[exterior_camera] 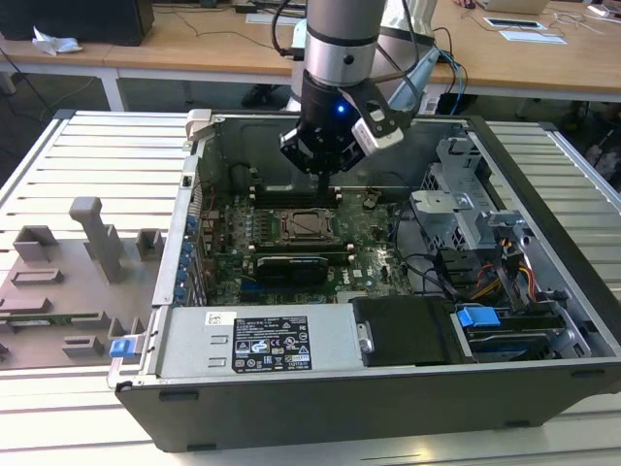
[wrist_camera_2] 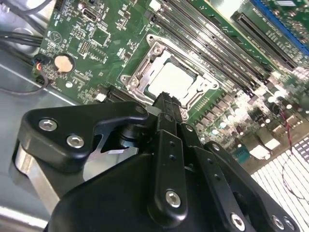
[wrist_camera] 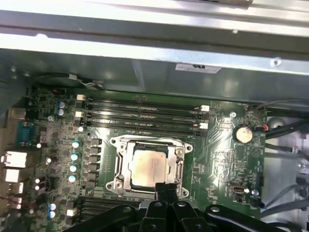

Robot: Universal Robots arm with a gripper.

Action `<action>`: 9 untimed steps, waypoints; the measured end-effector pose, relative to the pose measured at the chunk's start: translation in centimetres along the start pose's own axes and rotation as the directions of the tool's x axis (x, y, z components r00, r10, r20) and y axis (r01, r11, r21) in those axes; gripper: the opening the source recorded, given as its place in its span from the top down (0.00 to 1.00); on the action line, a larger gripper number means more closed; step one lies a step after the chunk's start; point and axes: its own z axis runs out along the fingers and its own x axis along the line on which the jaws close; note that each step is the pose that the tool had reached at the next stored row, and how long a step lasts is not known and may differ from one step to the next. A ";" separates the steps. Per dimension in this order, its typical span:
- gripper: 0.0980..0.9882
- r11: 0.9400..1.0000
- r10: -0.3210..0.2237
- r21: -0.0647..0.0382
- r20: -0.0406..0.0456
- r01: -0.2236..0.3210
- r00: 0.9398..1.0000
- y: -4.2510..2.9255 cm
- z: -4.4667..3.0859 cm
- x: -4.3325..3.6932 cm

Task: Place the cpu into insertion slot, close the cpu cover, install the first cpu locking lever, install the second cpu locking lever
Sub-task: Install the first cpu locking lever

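Grey slatted table (exterior_camera: 97, 146) under open case (exterior_camera: 291, 408) with cpu (wrist_camera: 148, 166), wooden desks (exterior_camera: 194, 49) behind

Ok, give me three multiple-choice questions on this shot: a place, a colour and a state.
1. Where is the cpu? A in the insertion slot B on a memory slot C outside the case
2. What colour is the motherboard? A blue B green C red
3. How is the cpu cover? A raised upright B lying flat around the cpu C taken off
Answers: 1 A, its silver top shows inside the slot; 2 B, green in both wrist views; 3 B, its frame borders the cpu.
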 end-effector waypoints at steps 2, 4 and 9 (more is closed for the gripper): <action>0.99 1.000 0.000 0.000 0.000 0.000 1.000 0.02 -0.49 0.00; 0.99 1.000 0.000 0.000 0.000 0.000 1.000 0.05 -1.00 0.00; 0.99 1.000 0.000 0.000 0.000 0.000 1.000 0.11 -2.24 -0.01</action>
